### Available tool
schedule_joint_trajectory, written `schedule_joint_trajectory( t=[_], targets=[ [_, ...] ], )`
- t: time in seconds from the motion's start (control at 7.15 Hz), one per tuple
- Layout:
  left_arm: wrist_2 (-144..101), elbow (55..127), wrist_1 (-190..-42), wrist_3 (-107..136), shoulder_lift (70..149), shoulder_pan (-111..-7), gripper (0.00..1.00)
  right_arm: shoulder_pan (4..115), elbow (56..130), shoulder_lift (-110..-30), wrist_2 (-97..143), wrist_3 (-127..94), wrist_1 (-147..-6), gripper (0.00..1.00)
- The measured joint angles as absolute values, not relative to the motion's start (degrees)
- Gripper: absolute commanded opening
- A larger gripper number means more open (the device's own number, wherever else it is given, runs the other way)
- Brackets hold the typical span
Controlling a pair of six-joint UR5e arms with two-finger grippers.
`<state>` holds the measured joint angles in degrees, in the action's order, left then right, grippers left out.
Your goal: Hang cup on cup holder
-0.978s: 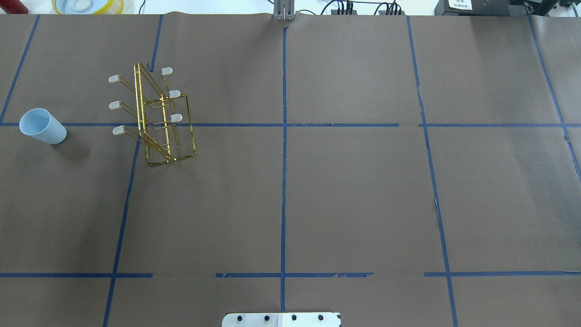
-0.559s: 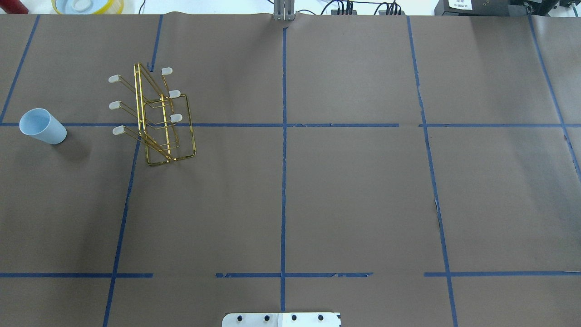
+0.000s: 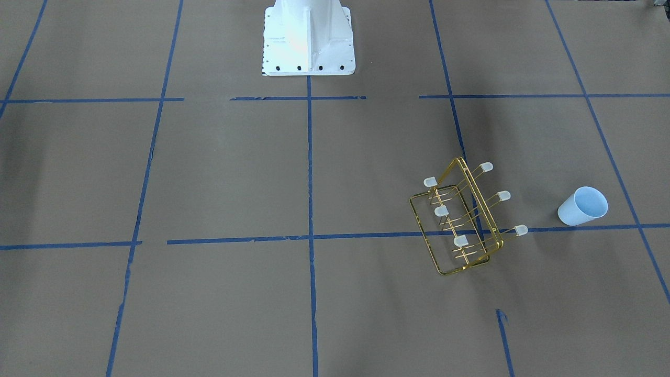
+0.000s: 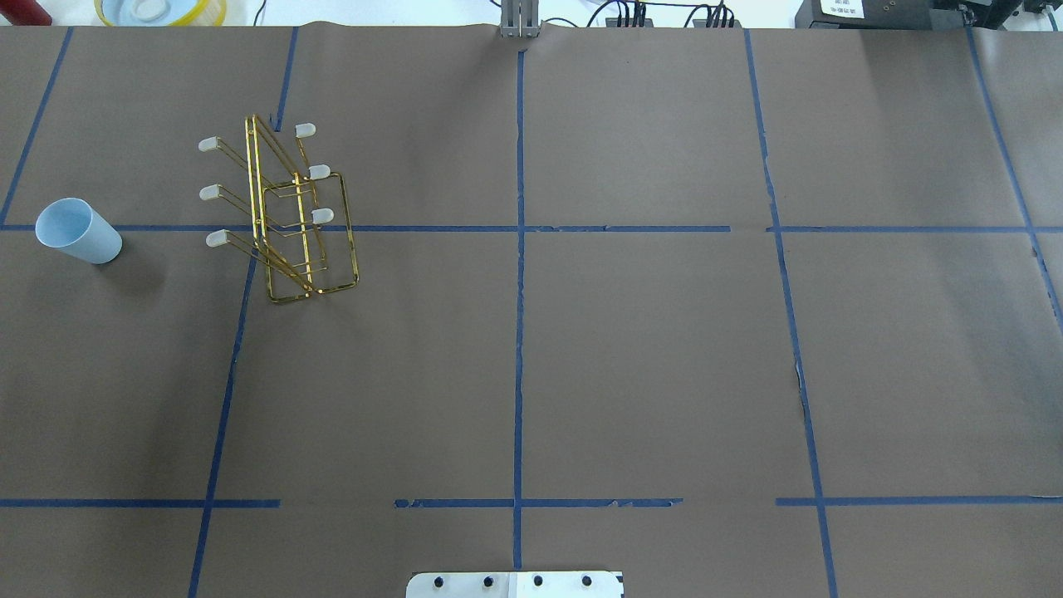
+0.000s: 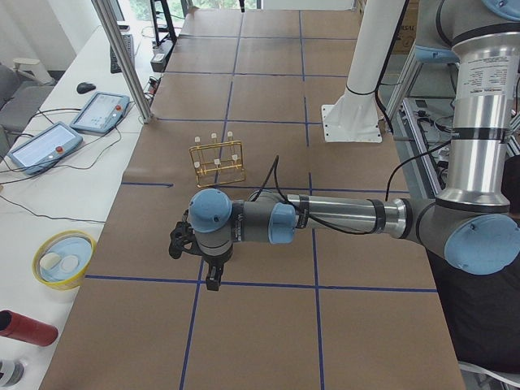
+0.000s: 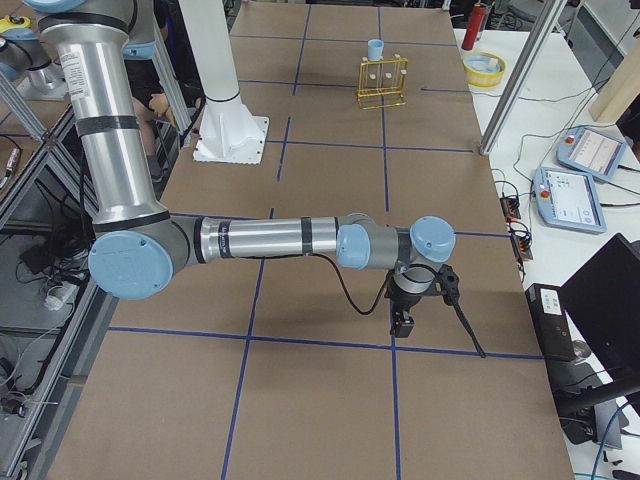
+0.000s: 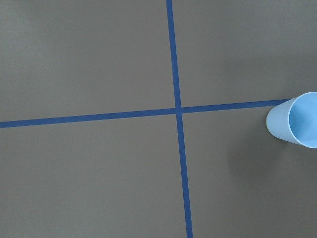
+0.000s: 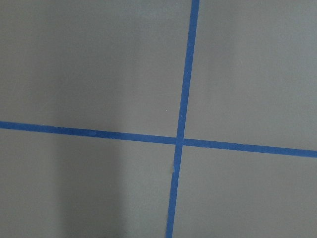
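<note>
The pale-blue cup (image 4: 79, 232) stands upright, mouth up, near the table's left end, apart from the rack; it also shows as cup (image 3: 582, 206) and at the right edge of the left wrist view as cup (image 7: 294, 120). The gold wire cup holder (image 4: 299, 224) stands to its right with its capped prongs bare, seen too as cup holder (image 3: 460, 225). My left gripper (image 5: 213, 280) hangs over the table's left end. My right gripper (image 6: 403, 324) hangs over the right end. Both show only in the side views, so I cannot tell whether they are open or shut.
The white robot pedestal (image 3: 308, 36) stands at the table's middle edge. A yellow-rimmed dish (image 4: 158, 10) and a red cylinder (image 5: 24, 327) lie off the brown mat, beside teach pendants (image 5: 101, 111). A metal post (image 5: 122, 57) rises at the far edge.
</note>
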<state>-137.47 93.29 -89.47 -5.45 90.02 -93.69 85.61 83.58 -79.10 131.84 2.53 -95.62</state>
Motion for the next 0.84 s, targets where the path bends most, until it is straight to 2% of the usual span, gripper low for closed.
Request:
schedule_joint_trajectory(
  t=[0.84],
  targets=[
    [-137.3,92.9,-91.9,-5.2,90.4,-93.6,1.0,85.6,83.6,-79.1,131.8,2.5,-95.6,1.0]
  ],
)
